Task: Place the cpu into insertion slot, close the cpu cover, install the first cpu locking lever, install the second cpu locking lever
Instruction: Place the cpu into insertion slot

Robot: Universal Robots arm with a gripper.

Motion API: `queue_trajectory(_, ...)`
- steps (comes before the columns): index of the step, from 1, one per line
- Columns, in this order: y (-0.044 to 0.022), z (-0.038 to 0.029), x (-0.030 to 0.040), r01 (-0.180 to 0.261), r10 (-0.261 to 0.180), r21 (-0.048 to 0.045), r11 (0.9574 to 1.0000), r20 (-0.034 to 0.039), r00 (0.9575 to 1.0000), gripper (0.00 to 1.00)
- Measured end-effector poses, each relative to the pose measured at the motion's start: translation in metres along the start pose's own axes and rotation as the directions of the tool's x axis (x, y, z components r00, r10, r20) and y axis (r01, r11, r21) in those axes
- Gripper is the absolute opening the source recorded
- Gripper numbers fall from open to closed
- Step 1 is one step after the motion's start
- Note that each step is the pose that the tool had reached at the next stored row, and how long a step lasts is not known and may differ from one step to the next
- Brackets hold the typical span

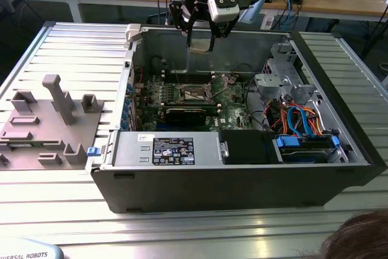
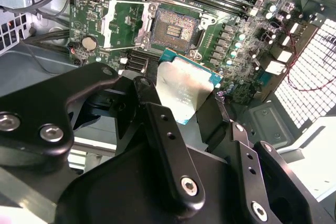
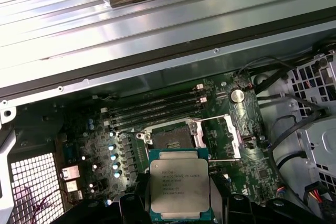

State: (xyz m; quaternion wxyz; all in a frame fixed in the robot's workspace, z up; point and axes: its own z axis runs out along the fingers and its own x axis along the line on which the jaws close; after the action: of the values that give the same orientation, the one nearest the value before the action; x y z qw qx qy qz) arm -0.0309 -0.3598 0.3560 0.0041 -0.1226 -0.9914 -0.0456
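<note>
The gripper's black fingers fill the foreground of the second wrist view, and the gripper is clamped onto the cpu, pinching it by two opposite edges. The chip sits flat between the fingers with its silver-grey top facing the first wrist view and a green border showing around it. The insertion slot lies open on the green circuit board, its dark centre bare. The cpu is in the air above the slot and apart from it, not seated.

Just beside the slot, the cpu cover is flipped back, a silvery frame with a square window. In the first wrist view it stands at the slot's side. Long black memory slots run beside the slot, on another side from the cover.

In the exterior view the gripper hangs over the open computer case, higher than the slot. Outside the case, well apart from the slot toward the exterior view's left, sits a grey fixture tray.
</note>
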Motion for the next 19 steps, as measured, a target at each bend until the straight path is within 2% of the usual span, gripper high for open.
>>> queue_trajectory(19,0.0000,0.0000,0.0000,-0.021,0.021,-0.0004,0.9998,0.0019,0.9998,0.54)
